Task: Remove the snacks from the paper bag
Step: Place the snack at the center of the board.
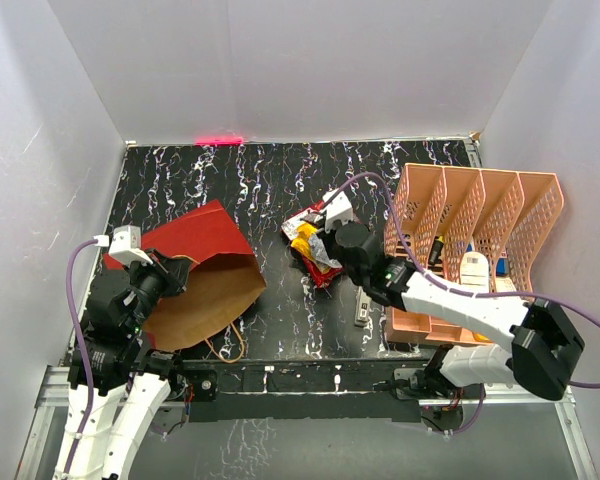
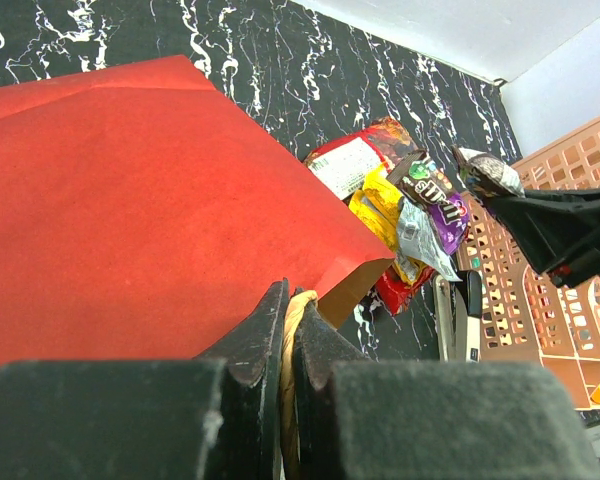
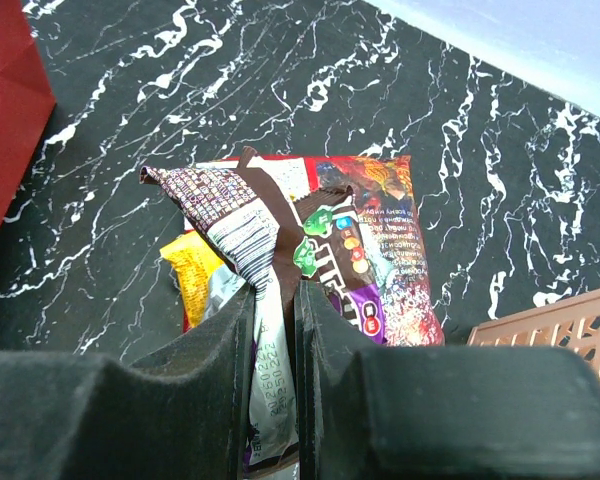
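The paper bag [image 1: 195, 275] lies on its side at the left, red outside, brown inside, mouth facing right. My left gripper [image 1: 170, 272] is shut on its tan cord handle [image 2: 292, 318] at the mouth rim; the red bag wall [image 2: 130, 200] fills the left wrist view. The snacks [image 1: 315, 255] lie in a pile on the table right of the bag, also in the left wrist view [image 2: 400, 200]: red, yellow, purple and silver packets. My right gripper [image 1: 328, 228] is shut on a brown packet [image 3: 265, 225], held just over the pile.
A salmon-orange file rack [image 1: 480, 215] stands at the right with a white bottle [image 1: 475, 268] in it. A slim grey-and-white gadget [image 1: 363, 305] lies between the pile and the rack. White walls surround the black marbled table [image 1: 280, 170].
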### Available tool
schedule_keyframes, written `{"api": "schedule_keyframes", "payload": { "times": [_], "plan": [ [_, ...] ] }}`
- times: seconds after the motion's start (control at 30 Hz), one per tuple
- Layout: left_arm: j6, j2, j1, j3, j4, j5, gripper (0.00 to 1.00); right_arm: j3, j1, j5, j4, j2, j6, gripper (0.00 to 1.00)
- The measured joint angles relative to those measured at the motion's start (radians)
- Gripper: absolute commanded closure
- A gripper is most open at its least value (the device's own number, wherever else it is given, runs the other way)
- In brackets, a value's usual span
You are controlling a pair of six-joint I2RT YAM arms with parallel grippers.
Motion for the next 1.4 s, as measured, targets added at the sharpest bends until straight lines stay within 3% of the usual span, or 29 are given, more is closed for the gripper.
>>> {"api": "schedule_keyframes", "payload": {
  "times": [0.23,0.57,0.87,1.13,1.27,1.4],
  "plan": [
    [0.000,0.000,0.000,0.000,0.000,0.000,1.00,0.039,-0.079,-0.109,-0.007,0.132,0.017,0.84],
    [0.000,0.000,0.000,0.000,0.000,0.000,1.00,0.061,-0.114,-0.129,0.011,0.248,0.020,0.82],
    [0.000,0.000,0.000,0.000,0.000,0.000,1.00,0.070,-0.130,-0.119,0.025,0.253,0.024,0.50],
    [0.000,0.000,0.000,0.000,0.000,0.000,1.00,0.070,-0.131,-0.187,-0.046,0.105,0.036,0.42],
    [0.000,0.000,0.000,0.000,0.000,0.000,1.00,0.034,-0.132,-0.328,-0.036,-0.018,0.078,0.39],
    [0.000,0.000,0.000,0.000,0.000,0.000,1.00,-0.111,-0.132,-0.519,0.041,-0.108,0.166,0.38]
  ]
}}
